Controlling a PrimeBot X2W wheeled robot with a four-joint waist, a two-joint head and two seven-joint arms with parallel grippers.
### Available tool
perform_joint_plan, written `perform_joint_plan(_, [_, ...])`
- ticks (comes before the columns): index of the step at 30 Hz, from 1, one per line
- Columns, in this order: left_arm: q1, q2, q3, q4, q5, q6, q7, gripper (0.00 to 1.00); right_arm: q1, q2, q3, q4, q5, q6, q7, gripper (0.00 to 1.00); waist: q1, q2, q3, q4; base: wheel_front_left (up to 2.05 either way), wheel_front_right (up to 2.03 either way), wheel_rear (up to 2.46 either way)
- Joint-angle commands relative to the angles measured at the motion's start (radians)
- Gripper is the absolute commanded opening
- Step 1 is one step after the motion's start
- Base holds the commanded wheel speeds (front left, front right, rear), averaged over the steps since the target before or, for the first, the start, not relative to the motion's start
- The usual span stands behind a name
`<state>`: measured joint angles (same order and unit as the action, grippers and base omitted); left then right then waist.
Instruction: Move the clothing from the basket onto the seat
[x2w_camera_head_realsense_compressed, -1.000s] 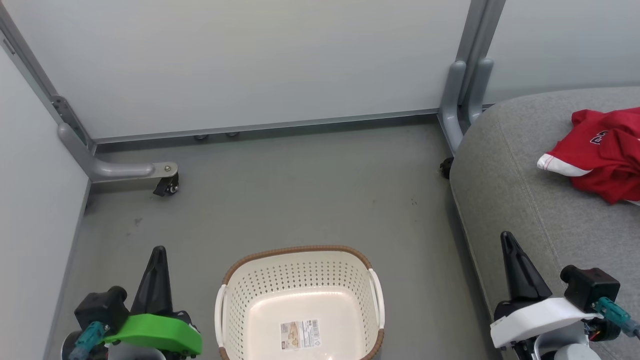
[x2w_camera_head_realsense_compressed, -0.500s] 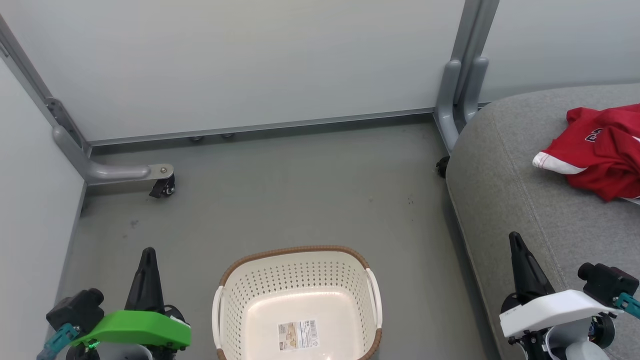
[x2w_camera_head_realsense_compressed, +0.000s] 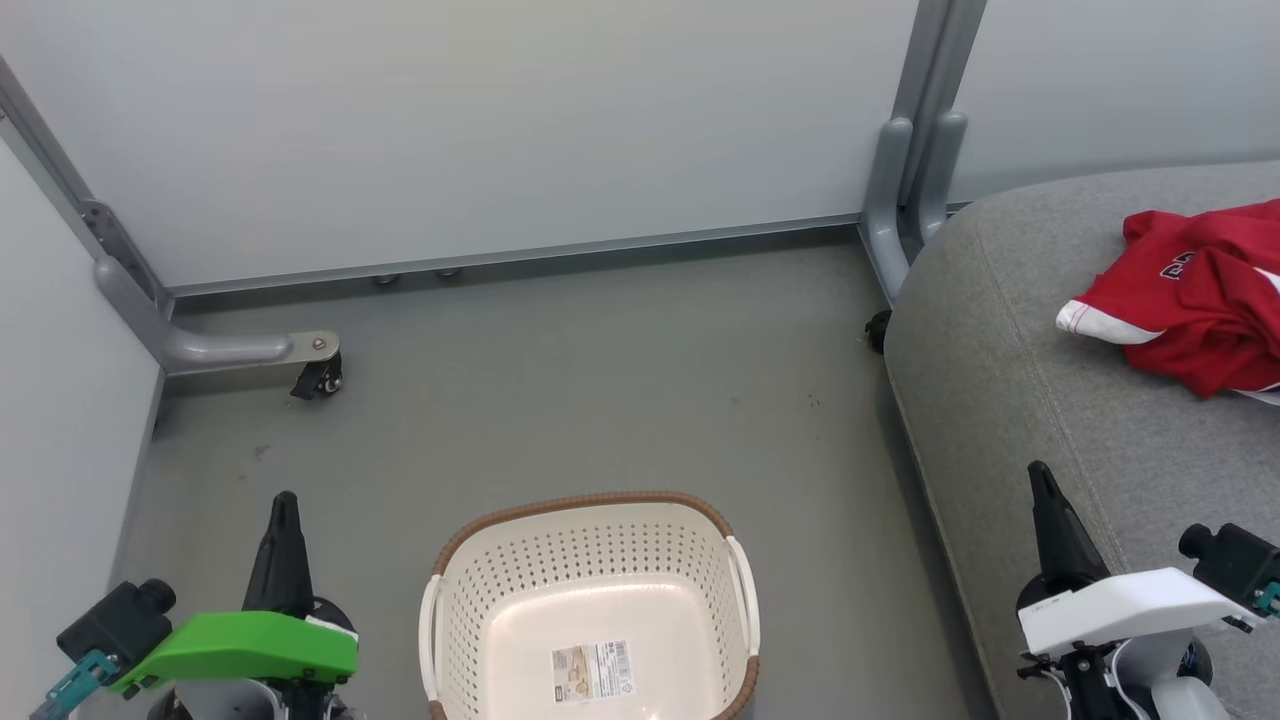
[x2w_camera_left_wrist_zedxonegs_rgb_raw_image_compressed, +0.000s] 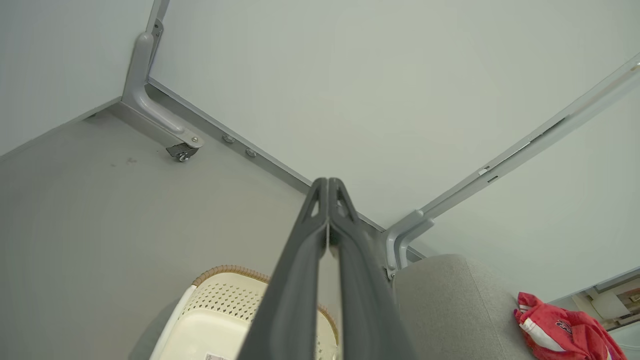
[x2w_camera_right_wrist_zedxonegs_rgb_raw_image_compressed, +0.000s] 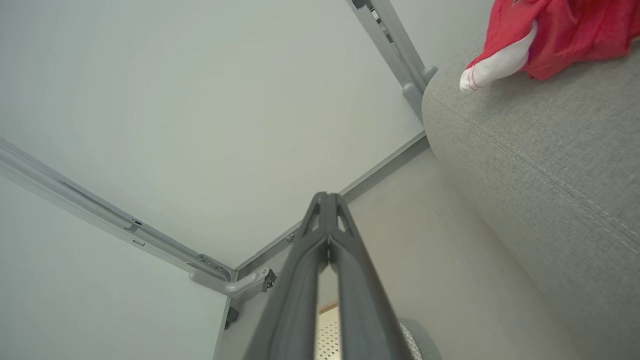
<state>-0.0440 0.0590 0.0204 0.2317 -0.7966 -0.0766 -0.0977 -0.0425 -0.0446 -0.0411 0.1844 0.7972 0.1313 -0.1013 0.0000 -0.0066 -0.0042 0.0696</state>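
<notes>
Clothing (x2w_camera_head_realsense_compressed: 1190, 300): one red heap with white trim, on the seat (x2w_camera_head_realsense_compressed: 1000, 420), well apart from the basket (x2w_camera_head_realsense_compressed: 580, 500). Room: pale panel walls (x2w_camera_head_realsense_compressed: 500, 130), grey floor (x2w_camera_head_realsense_compressed: 600, 380). One seat; one basket (label (x2w_camera_head_realsense_compressed: 592, 670) on its bottom) on the floor. Left gripper (x2w_camera_head_realsense_compressed: 285, 500) and right gripper (x2w_camera_head_realsense_compressed: 1038, 470): fingers pressed together, holding nothing.

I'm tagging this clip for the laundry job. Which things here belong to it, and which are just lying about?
Part of the job:
clothing, red, lying on the seat
seat, grey
basket, no clothes in it

Just there:
panels
caster on the frame foot
label on the basket's bottom
</notes>
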Motion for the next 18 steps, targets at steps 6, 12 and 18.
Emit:
perform_joint_plan(6, [-0.036,0.001,0.015,-0.017,-0.097,-0.006,0.025,0.0,-0.031,-0.009,-0.01,0.0,0.101,0.0,0.025,0.0,0.0,0.0023,0.0,-0.005,0.0,0.0,0.0])
perform_joint_plan(12, [-0.039,0.0,0.023,-0.019,-0.171,-0.007,0.044,0.0,-0.038,-0.01,-0.015,0.007,0.175,0.0,0.043,0.0,0.0,0.0026,0.0,-0.01,0.0,0.0,0.0])
perform_joint_plan(18, [-0.043,0.0,0.031,-0.02,-0.24,-0.008,0.062,0.0,-0.043,-0.012,-0.019,0.014,0.244,0.0,0.06,0.0,0.0,0.0029,0.001,-0.015,0.0,0.0,0.0])
